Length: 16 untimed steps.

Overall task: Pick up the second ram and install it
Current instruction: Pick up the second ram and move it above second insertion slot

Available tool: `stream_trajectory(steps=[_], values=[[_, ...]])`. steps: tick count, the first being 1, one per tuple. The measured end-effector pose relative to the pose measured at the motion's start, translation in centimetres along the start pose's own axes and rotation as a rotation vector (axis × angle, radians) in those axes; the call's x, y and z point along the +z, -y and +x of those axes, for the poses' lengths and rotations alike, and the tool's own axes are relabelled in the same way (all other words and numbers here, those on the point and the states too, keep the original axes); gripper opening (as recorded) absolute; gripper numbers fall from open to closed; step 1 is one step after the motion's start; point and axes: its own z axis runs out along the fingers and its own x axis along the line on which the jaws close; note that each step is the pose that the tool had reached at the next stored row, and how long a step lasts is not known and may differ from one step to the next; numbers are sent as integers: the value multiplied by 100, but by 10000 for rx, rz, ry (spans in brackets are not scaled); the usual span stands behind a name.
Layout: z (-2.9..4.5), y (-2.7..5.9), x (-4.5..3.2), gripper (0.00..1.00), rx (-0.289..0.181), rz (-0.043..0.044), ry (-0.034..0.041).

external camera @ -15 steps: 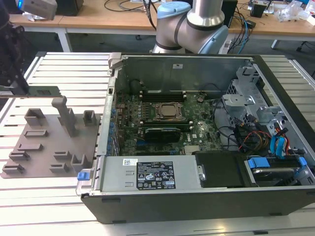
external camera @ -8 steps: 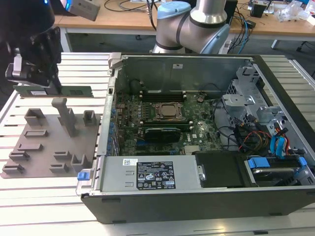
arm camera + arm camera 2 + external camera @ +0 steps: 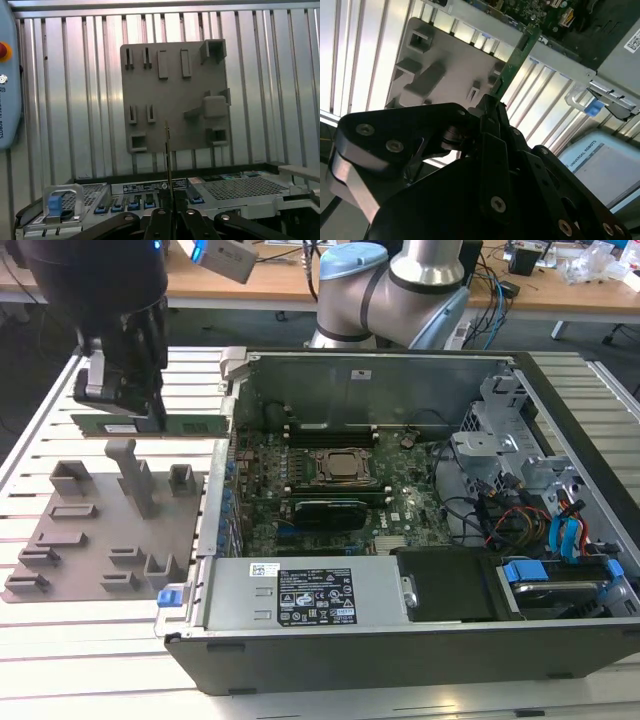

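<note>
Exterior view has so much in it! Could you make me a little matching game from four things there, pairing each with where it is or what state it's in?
Things:
1. second ram
2. grey holder plate
3. computer case
4. blue clip

Places or states:
A. lies flat on the slatted table
B. clamped in the gripper, held level off the table
C. lid off, circuit board exposed
D. sits at the case's near corner, next to the plate

Pairs: 1-B, 2-A, 3-C, 4-D
</note>
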Motion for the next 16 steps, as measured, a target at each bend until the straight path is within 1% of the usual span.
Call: stream_trajectory(steps=[2,5,7,9,11,13,14,16], values=[[-6,78,-3,13,-1,-3,1],[-22,284,-13,13,-1,-16,-1],[-35,463,-21,13,0,-24,0],[-41,531,-25,13,2,-26,-1],[-49,634,-29,13,0,-29,-2],[-60,775,-35,13,2,-32,-1],[-64,825,-38,13,1,-34,-1],[-69,896,-41,13,2,-36,-2]])
